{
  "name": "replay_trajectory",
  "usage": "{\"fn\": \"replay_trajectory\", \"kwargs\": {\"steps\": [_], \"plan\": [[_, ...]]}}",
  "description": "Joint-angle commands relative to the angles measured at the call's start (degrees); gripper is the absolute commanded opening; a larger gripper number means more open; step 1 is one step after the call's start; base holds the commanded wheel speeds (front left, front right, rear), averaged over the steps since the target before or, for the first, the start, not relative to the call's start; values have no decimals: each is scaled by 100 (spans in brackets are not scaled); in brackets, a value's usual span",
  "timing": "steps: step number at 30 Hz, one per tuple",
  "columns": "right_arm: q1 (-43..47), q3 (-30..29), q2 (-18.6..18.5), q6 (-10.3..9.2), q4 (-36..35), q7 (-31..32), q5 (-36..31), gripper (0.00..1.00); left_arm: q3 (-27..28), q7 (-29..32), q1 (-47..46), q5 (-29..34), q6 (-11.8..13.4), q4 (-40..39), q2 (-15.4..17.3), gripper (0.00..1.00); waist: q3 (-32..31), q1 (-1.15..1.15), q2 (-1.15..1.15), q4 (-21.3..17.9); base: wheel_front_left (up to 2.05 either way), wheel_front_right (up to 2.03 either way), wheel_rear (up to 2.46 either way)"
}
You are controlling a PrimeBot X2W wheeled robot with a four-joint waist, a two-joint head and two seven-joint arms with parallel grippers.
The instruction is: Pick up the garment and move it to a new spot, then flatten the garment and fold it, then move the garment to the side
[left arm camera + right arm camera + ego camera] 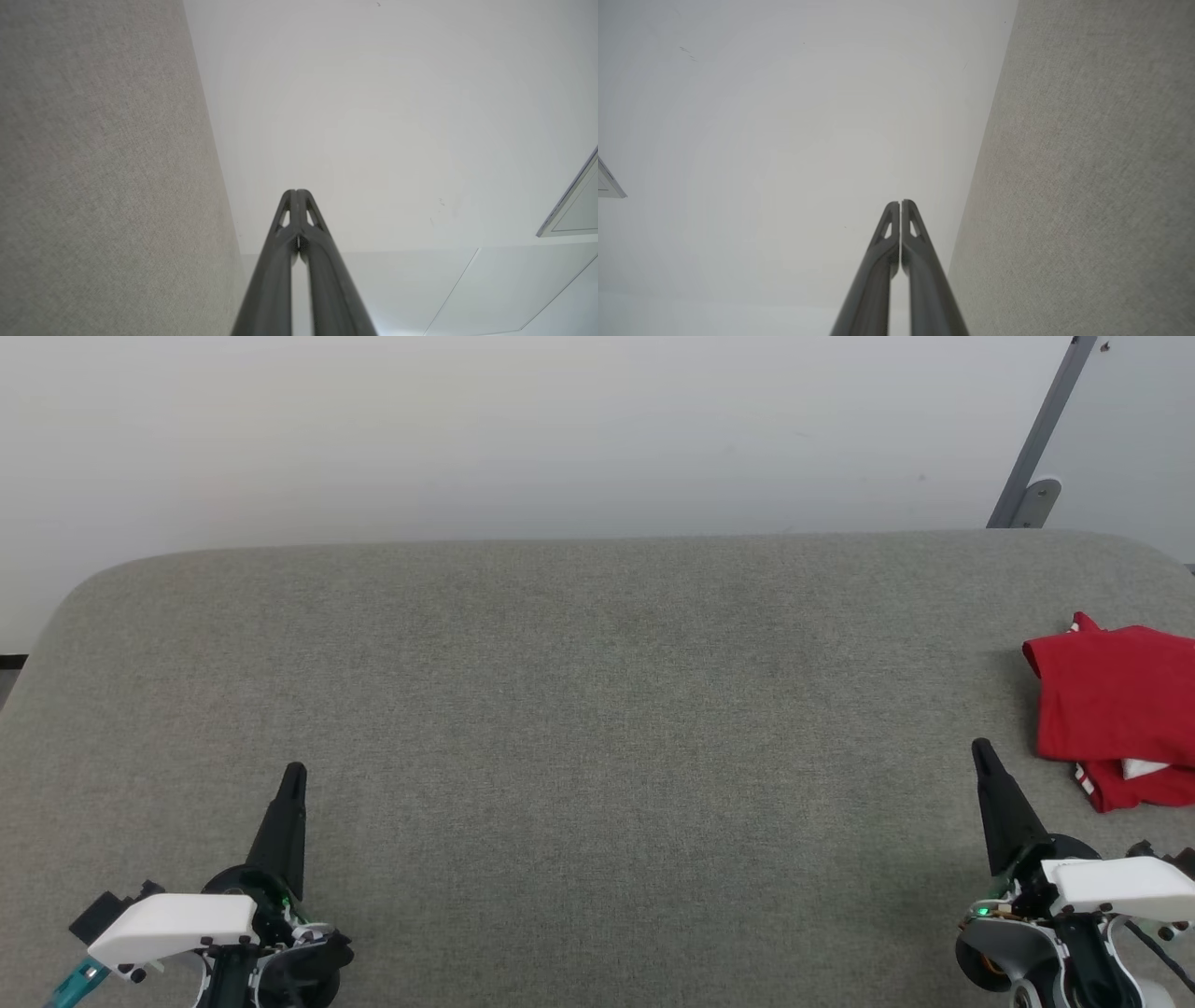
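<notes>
My 2 grippers are pressed shut with nothing between the fingers. The left gripper [295, 775] sits over the near-left part of the table [597, 709], the right gripper [980, 749] over its near-right part, and neither touches cloth. The garment [1116, 700] lies as a compact red bundle at the table's right edge, partly cut off by the head view. I judge all 3 steps done: moved, folded, set aside. Nothing looks left to do.

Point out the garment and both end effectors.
garment [1116, 695], head view, middle of its red top layer.
left end effector [294, 772], head view, shut fingertips.
right end effector [980, 747], head view, shut fingertips.
</notes>
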Motion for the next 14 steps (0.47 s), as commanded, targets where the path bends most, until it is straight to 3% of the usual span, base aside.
{"fn": "replay_trajectory", "kwargs": {"steps": [1,14], "plan": [[-30,0,-16,0,13,15,22,0,9,16,-70,-20,-33,-4,8,0,0,0,0,0,0,0,0],[-30,1,-16,0,13,15,23,0,9,15,-71,-20,-33,-4,8,0,0,0,0,0,0,0,0]]}}
